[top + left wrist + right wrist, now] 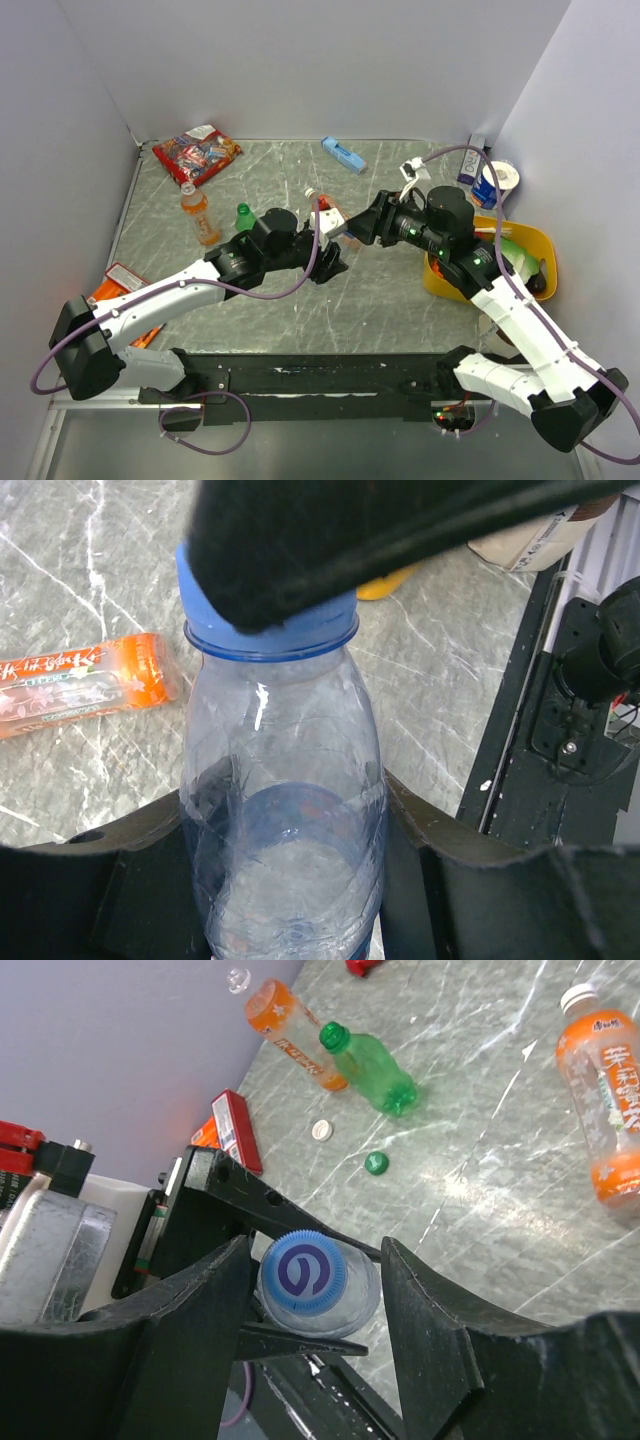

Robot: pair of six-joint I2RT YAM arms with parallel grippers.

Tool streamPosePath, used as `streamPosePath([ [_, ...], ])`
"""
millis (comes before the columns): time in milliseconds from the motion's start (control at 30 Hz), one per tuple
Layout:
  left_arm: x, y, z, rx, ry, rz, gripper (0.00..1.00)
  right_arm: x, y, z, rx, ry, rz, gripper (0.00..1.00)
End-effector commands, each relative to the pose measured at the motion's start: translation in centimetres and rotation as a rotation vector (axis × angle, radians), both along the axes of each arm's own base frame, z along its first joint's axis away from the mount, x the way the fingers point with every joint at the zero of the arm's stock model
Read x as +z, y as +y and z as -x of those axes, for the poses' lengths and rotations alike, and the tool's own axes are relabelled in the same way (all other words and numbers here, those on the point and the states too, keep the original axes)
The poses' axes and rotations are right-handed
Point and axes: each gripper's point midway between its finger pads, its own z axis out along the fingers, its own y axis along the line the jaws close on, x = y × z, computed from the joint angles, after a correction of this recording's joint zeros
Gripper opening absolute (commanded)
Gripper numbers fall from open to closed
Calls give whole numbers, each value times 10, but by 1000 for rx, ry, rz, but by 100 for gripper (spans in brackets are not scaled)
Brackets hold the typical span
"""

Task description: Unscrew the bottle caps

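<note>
Now, left gripper (288, 830): closed onto the body of the clear bottle (280, 740), a finger (130, 890) pressed to each flank, low in the left wrist view
Clear bottle: middle of the overhead view, where the two grippers meet, mostly hidden there by them
Blue cap (303, 1272): on the clear bottle's neck, centre of the right wrist view; in the left wrist view a black finger of the other arm lies across its top
Right gripper (315, 1250): jaws partly apart and straddling the blue cap, one finger (190, 1350) right against it, a sliver of gap on the other side; whether they pinch it I cannot tell
Yellow bowl (540, 245): right side of the overhead view, beside the right arm, with odds and ends inside
Capped orange bottle: flat on the table (400, 300), left edge of the left wrist view
Same bottle (605, 1100): white top on, right edge of the right wrist view
Green bottle (244, 215): left of centre overhead, near the left gripper, neck open
Green cap (376, 1163): loose on the table, just beside the green bottle
White cap (320, 1130): loose, near the green cap
Other orange bottle (200, 215): just left of the green bottle, neck bare
Red snack bag (196, 152): upper left overhead
Blue box (343, 154): top centre, near the back wall
</note>
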Motion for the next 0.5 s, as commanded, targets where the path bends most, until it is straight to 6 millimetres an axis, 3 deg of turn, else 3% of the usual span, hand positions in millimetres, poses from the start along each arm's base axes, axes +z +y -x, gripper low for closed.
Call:
streamPosePath([
  [0,7,-4,-4,21,-11,26,50,10,6,2,21,-26,-48,62],
  [200,6,-4,-5,25,-6,23,50,8,10,3,37,-27,-64,58],
  [300,6,-4,-5,26,-9,23,50,8,13,3,53,-21,-58,48],
  [400,6,-4,-5,24,-8,22,50,8,14,4,61,-27,-61,32],
  [467,7,-5,-3,18,-4,26,50,6,14,5,66,-31,-54,15],
])
